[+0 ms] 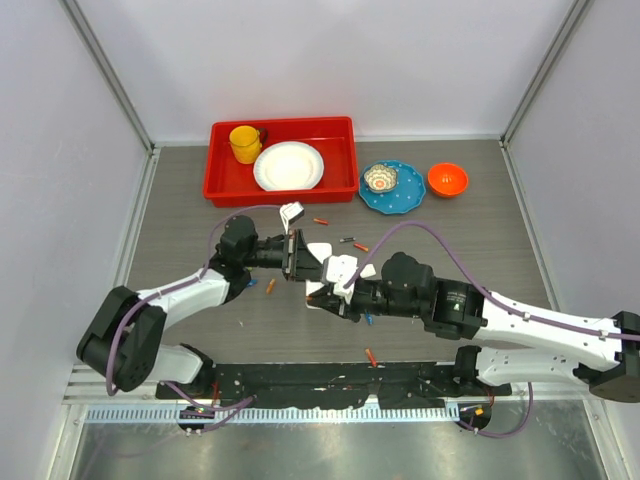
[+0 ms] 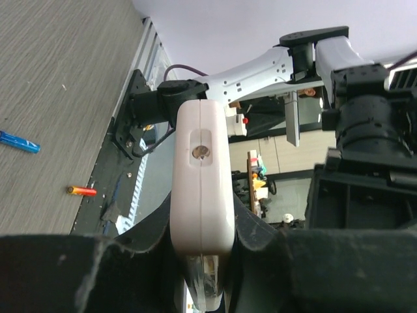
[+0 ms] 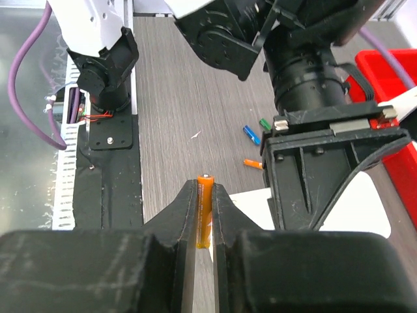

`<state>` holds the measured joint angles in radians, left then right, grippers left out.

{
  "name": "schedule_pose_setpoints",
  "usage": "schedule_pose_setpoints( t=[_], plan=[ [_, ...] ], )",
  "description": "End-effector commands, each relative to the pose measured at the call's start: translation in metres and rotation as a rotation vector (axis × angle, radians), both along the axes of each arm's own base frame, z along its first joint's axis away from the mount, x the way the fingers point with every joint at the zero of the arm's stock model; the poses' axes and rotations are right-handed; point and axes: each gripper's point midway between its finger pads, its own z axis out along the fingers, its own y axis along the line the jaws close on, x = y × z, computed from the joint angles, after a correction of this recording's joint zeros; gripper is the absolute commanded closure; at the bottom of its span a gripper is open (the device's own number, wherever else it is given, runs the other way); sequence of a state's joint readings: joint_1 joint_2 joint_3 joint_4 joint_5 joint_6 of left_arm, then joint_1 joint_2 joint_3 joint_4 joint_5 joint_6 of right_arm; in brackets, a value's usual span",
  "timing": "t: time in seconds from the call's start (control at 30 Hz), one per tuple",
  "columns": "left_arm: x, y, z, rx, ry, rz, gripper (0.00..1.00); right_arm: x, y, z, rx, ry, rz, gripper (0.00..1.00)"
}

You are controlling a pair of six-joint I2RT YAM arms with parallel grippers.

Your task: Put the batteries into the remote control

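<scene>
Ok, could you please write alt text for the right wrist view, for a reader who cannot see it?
The right hand grips an orange battery above the grey table. Just ahead, the left hand holds the white remote control; three loose batteries, blue, green and orange, lie beyond.

Top camera stares down from behind the bases (image 1: 127, 338); each wrist camera sits tight behind its fingers (image 2: 148, 236), facing the other arm (image 2: 260, 68), all sharing the table (image 1: 450, 250).

Smooth plastic remote control (image 2: 202, 195)
</scene>
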<state>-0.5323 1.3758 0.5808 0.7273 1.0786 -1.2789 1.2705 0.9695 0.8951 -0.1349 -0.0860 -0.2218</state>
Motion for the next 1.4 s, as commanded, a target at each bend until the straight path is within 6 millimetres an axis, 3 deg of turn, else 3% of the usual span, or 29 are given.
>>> schedule_pose_setpoints(
  t=[0.0, 0.2, 0.4, 0.73, 1.37],
  plan=[
    [-0.016, 0.005, 0.024, -0.048, -0.159, -0.051, 1.0, -0.014, 0.005, 0.016, 0.022, 0.077, 0.101, 0.99],
    [-0.023, 0.008, 0.021, -0.019, -0.174, -0.066, 1.0, -0.015, 0.012, 0.001, -0.034, 0.096, 0.122, 0.99],
    [-0.025, 0.008, 0.019, -0.009, -0.156, -0.074, 1.0, -0.014, 0.008, 0.001, -0.011, 0.014, 0.144, 0.99],
    [-0.029, 0.004, 0.025, -0.018, -0.144, -0.092, 1.0, -0.012, 0.014, -0.024, -0.089, 0.007, 0.162, 0.99],
    [-0.038, 0.006, 0.023, -0.019, -0.145, -0.11, 1.0, -0.004, 0.023, -0.039, -0.137, -0.032, 0.166, 0.99]
  ],
)
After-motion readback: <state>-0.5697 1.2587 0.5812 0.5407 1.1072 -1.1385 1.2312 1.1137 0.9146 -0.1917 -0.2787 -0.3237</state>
